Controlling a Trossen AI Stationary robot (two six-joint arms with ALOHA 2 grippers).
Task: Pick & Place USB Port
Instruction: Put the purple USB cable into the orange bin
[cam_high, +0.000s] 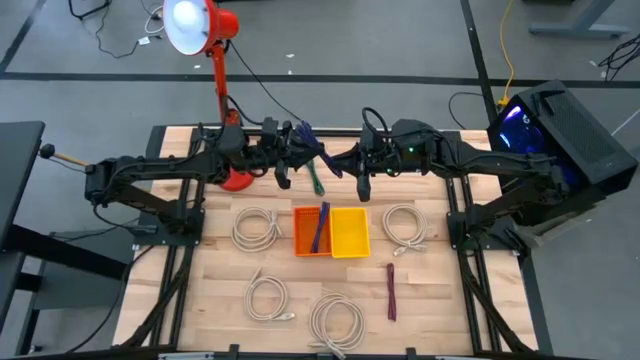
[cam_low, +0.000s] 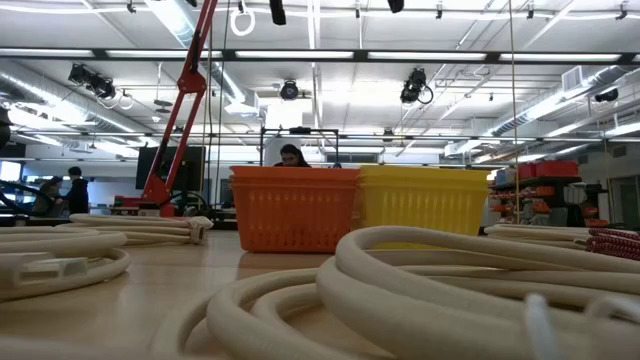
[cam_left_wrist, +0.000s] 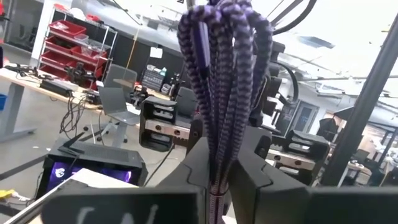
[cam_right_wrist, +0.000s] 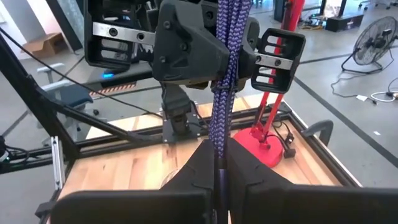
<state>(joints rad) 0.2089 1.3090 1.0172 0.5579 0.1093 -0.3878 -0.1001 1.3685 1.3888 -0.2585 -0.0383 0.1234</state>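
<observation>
the bundled purple braided usb cable (cam_high: 314, 160) hangs in the air between the two arms, above the far part of the table and just beyond the bins, its long axis running roughly from the left arm's side down toward the bins. both tools have it: the left gripper (cam_left_wrist: 214, 177) is closed on one end of the bundle, and the right gripper (cam_right_wrist: 217, 163) is clamped on the other end, so the two grippers face each other nearly touching, neither clearly nearer. the drop target lies just on the near side of the grippers: the orange plastic mesh bin (cam_high: 311, 232), which already has another purple cable lying lengthwise in it, stands touching the yellow plastic mesh bin (cam_high: 350, 232). judging by that, the move turns on one gripper letting go and the other carrying the bundle toward the bins. around them lie coiled white cables (cam_high: 257, 227) on the wooden table (cam_high: 440, 300), a further dark red cable bundle (cam_high: 391, 292) near the right side, and the red desk lamp (cam_high: 222, 90) beside the left arm, which seems the closest obstacle.
</observation>
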